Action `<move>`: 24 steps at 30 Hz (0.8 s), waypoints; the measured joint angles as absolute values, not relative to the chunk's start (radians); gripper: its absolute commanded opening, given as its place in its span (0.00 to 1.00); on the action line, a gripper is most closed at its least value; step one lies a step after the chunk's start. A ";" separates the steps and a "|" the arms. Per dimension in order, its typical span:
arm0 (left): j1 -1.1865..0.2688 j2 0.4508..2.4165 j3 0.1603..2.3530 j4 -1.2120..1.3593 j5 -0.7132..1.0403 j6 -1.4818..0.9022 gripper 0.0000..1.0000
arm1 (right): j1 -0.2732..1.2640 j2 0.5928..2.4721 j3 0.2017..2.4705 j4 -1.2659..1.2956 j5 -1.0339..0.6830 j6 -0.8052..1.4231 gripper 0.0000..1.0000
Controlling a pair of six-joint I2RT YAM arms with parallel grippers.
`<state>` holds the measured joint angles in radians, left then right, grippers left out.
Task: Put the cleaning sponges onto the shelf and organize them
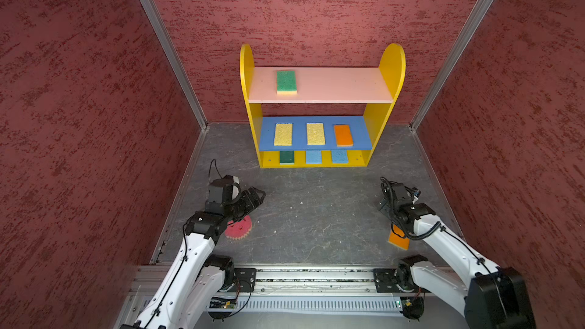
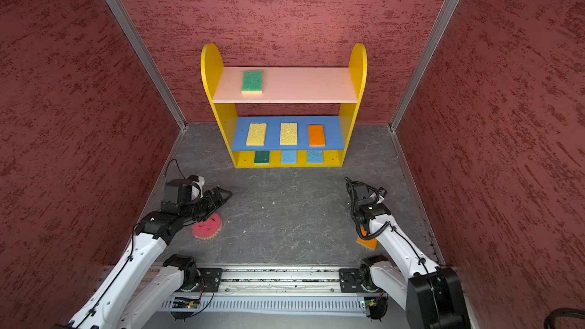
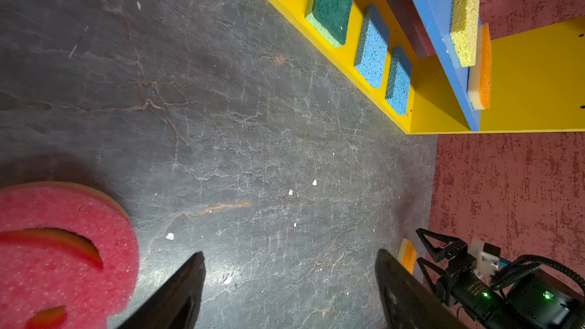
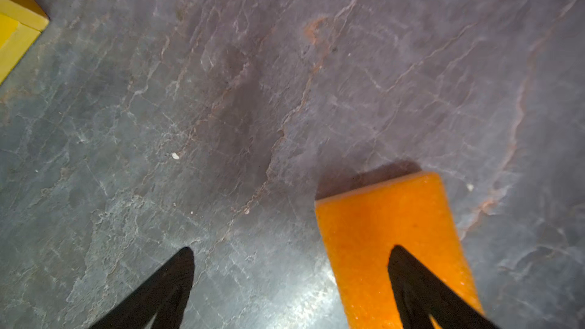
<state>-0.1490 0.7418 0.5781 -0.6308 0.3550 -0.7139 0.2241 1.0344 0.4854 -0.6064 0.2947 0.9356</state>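
in both top views the right arm (image 1: pixel 443 242) covers most of the loose orange sponge (image 1: pixel 398 239), and how wide the jaws stand is hard to judge there; the right wrist view shows the right pincer (image 4: pixel 292 247) spread wide, gripping nothing, the sponge flat on the floor (image 4: pixel 221 90) beneath one finger (image 4: pixel 418 280), its near end cut off. the left pincer (image 3: pixel 289 253) gapes empty too, the pink smiley sponge (image 3: pixel 47 216) beside it, partly out of frame. the shelf (image 1: pixel 392 68), ahead of both, holds seven sponges (image 1: pixel 283 134); its top board (image 1: pixel 332 85) shows only from above.
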 measured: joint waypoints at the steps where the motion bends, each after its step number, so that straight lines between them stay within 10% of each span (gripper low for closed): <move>1: -0.141 0.741 0.568 -0.628 0.364 -0.709 0.84 | 0.224 1.038 0.461 -0.572 0.268 0.944 0.81; 24: -0.062 0.742 0.544 -0.597 0.474 -0.720 0.85 | 1.048 1.672 0.910 -0.134 0.247 1.141 0.98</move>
